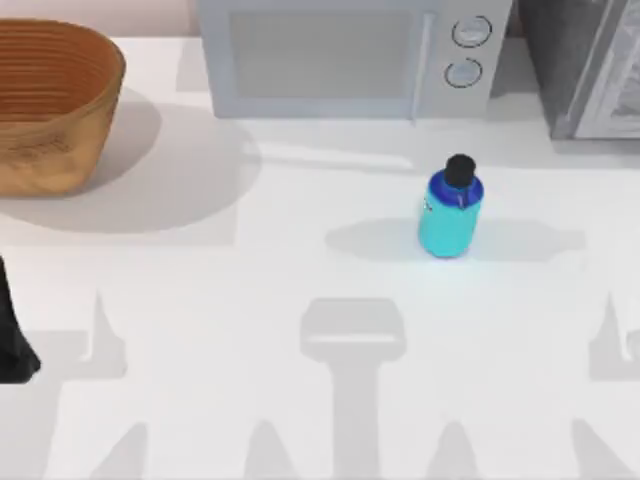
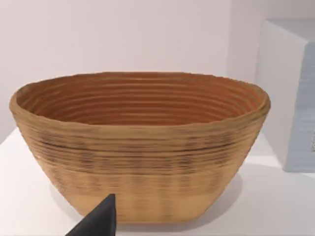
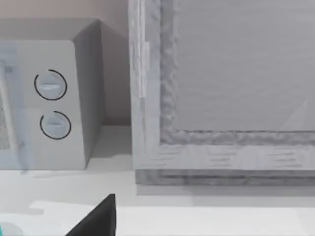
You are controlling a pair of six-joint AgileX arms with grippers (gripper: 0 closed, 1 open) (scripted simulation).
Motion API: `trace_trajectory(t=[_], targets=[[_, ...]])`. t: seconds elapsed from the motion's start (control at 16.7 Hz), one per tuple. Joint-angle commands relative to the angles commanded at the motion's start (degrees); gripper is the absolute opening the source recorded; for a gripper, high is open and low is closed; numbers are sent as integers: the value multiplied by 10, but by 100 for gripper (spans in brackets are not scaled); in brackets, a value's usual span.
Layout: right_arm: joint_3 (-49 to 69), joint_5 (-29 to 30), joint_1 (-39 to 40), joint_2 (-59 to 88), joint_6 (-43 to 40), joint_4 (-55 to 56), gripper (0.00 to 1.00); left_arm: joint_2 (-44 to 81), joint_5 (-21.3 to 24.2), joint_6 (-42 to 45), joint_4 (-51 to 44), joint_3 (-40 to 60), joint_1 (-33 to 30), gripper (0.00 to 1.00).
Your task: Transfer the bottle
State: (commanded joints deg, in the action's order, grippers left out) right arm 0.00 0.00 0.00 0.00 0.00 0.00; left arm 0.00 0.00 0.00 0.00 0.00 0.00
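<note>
The bottle (image 1: 450, 214) stands upright on the white table, right of centre and just in front of the microwave; it has a cyan body, a darker blue shoulder and a round black cap. Nothing holds or touches it. My left arm (image 1: 14, 335) is a dark shape at the table's far left edge, well away from the bottle. In the left wrist view a black tip of my left gripper (image 2: 98, 221) pokes up before the wicker basket (image 2: 140, 147). A black tip of my right gripper (image 3: 98, 219) faces the microwave and a grey cabinet.
The wicker basket (image 1: 50, 100) sits at the back left corner. A white microwave (image 1: 350, 55) with two round dials stands along the back. A grey cabinet (image 1: 590, 65) fills the back right corner. Open white tabletop lies in front of the bottle.
</note>
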Motion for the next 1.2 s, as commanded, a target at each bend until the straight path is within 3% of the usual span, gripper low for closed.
trace_trajectory(t=[0.48,1.2], targets=[[20,-34,6,116,-3,91,100,0,0,0,0,0,0,100],[123,-209,36,725,-20,564,100,0,0,0,0,0,0,100]])
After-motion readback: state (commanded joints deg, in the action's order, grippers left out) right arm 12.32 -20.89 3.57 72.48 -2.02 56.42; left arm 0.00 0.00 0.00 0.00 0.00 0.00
